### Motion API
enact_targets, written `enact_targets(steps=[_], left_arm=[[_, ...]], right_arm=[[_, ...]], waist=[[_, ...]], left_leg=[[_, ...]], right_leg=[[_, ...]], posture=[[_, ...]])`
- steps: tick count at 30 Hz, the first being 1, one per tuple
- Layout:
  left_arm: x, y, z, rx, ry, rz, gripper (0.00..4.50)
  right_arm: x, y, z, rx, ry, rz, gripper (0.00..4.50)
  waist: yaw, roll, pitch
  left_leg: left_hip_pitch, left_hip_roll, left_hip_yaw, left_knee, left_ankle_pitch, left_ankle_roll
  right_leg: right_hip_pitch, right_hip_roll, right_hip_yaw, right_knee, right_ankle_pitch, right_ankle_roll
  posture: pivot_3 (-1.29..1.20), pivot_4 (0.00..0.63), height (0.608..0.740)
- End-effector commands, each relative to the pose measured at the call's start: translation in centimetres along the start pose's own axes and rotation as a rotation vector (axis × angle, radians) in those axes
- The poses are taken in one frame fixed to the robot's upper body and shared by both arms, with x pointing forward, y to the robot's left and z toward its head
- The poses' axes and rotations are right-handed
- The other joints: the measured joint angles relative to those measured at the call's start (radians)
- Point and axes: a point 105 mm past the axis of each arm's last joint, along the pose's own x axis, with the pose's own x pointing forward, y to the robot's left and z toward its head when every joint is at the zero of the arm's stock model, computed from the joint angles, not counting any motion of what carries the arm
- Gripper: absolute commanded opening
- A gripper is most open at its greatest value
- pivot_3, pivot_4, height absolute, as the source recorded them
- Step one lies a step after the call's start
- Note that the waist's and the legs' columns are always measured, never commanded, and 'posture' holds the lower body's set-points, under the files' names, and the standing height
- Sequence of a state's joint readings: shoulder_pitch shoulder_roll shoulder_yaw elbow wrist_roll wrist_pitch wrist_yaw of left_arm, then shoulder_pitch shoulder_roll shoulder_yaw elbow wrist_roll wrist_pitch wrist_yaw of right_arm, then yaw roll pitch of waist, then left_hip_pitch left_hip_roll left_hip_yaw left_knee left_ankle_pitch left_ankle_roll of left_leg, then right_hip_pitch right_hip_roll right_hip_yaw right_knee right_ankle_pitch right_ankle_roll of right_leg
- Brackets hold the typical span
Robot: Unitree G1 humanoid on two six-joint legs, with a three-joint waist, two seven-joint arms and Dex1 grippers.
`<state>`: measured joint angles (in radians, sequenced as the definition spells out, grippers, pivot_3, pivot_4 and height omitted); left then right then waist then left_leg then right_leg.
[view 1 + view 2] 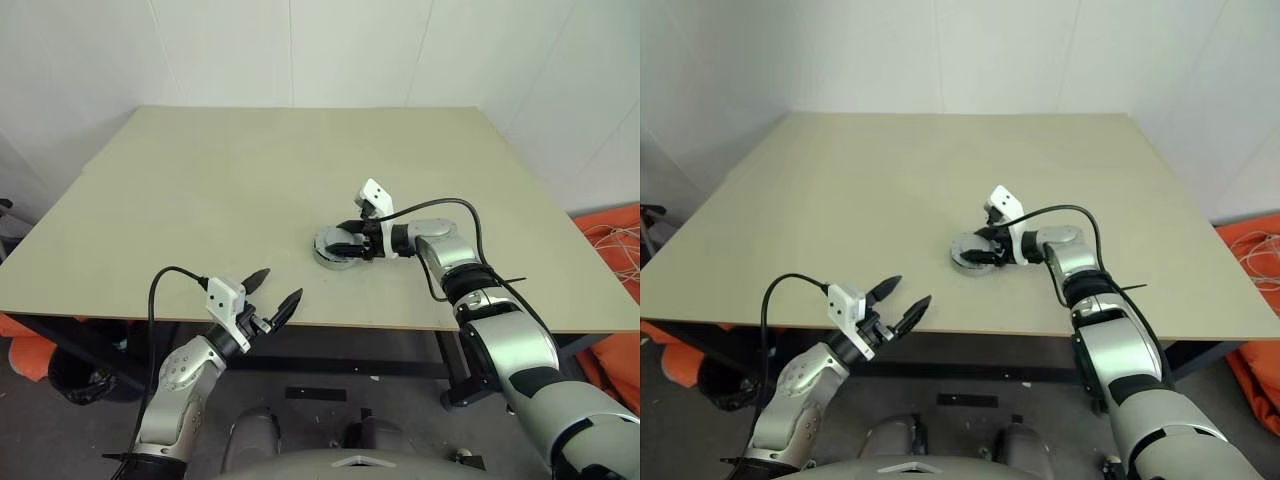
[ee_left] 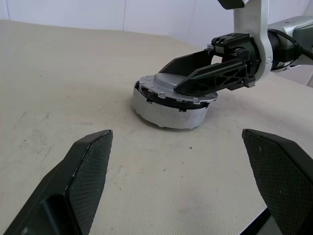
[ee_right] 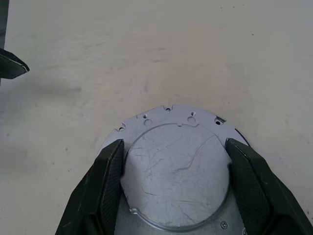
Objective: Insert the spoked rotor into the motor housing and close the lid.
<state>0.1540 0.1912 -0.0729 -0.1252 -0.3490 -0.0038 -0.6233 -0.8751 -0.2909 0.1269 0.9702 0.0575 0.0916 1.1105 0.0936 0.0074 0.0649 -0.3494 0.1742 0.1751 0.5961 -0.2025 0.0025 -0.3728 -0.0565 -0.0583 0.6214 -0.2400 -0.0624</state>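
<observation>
On the tabletop (image 1: 200,190), toward its near right part, sits the motor housing (image 2: 168,111) with the lid (image 3: 178,174) lying on top; whatever is inside is hidden. The right gripper (image 1: 345,238) reaches over it, fingers (image 3: 105,188) apart at either side of the lid's raised disc, contact unclear. The right wrist view shows the lid's scratched face and small holes; the left wrist view shows the housing's silver wall. The left gripper (image 1: 272,290) hangs at the near edge, fingers spread, empty.
</observation>
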Motion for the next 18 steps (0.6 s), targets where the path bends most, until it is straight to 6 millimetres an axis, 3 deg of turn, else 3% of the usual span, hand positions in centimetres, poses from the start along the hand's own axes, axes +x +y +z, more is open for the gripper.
enact_targets(steps=[1, 12, 18], left_arm=[[0.3, -0.3, 1.5, 0.034, -0.049, -0.014, 4.50], [0.4, -0.3, 1.6, 0.030, -0.046, -0.019, 4.50], [0.3, -0.3, 1.8, 0.030, -0.045, -0.017, 4.50]], right_arm=[[-0.2, -0.5, 1.9, -0.021, -0.075, -0.037, 3.19], [0.7, 1.6, 0.2, -0.004, -0.070, -0.073, 3.19], [0.6, 1.7, 0.2, -0.004, -0.053, -0.079, 3.19]], waist=[[0.000, 0.000, 0.000], [-0.001, 0.000, 0.000], [-0.002, 0.000, 0.000]], left_leg=[[0.000, 0.000, 0.000, 0.000, 0.000, 0.000], [0.000, 0.000, 0.000, -0.001, 0.000, 0.000], [0.000, 0.000, 0.000, -0.001, 0.000, 0.000]], right_leg=[[0.000, 0.000, 0.000, 0.000, 0.000, 0.000], [0.000, 0.000, 0.000, -0.001, 0.000, 0.000], [0.000, 0.000, 0.000, -0.002, 0.000, 0.000]], posture=[[0.00, 0.000, 0.740], [0.00, 0.000, 0.740], [0.00, 0.000, 0.740]])
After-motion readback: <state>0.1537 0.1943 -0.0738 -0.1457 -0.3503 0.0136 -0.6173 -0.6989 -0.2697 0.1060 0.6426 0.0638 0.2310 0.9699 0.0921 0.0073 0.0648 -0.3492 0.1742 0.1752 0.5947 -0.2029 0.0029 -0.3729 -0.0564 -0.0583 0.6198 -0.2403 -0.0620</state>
